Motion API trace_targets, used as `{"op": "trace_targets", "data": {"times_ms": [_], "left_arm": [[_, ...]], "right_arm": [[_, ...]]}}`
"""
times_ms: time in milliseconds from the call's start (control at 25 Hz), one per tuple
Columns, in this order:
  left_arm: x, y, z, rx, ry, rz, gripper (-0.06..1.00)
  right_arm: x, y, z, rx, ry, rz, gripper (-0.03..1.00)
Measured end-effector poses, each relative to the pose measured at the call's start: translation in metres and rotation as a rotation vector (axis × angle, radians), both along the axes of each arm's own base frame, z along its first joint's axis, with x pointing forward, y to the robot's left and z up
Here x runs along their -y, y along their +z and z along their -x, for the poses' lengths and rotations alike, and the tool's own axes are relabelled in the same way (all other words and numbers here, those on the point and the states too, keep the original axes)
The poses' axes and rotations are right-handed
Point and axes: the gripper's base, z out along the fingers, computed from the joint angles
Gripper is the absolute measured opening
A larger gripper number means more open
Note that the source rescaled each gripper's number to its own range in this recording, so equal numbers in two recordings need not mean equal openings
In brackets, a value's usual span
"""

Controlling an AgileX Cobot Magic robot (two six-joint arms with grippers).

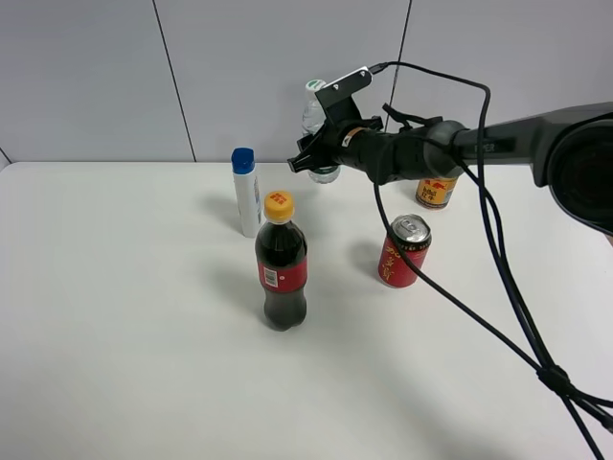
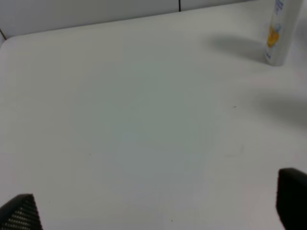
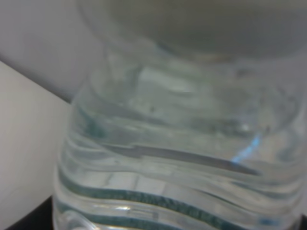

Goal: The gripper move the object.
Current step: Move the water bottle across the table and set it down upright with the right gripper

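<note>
Right pincer [image 1: 311,161]: pressed together, pinching the water bottle [image 1: 313,110] from the side, below the shoulder. In the right wrist view, ribbed clear plastic and thin green bands of the water bottle [image 3: 182,143], filling most of the frame. Cannot tell whether lifted or resting on the table [image 1: 124,335].

Place of the water bottle: behind the cola bottle [image 1: 282,268] and slightly to its right, well apart from it, close to the back wall. Upright, white cap on top.

Handling, as a judgement: probably light, thin-walled and springy. Likely to dent under a hard squeeze and to slip where smooth. Best taken at the ribbed middle, which looks stiffer and offers some bite for the grip. Better carried upright and slowly, for fear of sloshing. Amount of water inside not readable.

Farther out: white tube [image 1: 246,196] just behind and left of the cola bottle. Red can [image 1: 403,254] to the right of the cola bottle, apart from it. Yellow can [image 1: 436,192] farther back on that side, partly hidden by the arm. Black cables [image 1: 498,259] trailing from the arm past the red can toward the front.

Left pincer [image 2: 156,206]: spread wide over bare table, nothing between its tips, only the white tube ahead.
</note>
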Motion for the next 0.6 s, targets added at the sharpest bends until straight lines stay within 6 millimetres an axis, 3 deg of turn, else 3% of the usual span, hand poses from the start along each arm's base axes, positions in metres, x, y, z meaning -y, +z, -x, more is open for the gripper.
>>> {"op": "trace_targets", "data": {"times_ms": [240, 600], "left_arm": [[0.0, 0.0, 0.0, 0.0, 0.0, 0.0, 1.0], [0.0, 0.0, 0.0, 0.0, 0.0, 0.0, 1.0]], "right_arm": [[-0.001, -0.023, -0.002, -0.044, -0.018, -0.039, 0.0], [-0.002, -0.042, -0.002, -0.049, 0.004, -0.006, 0.0]]}}
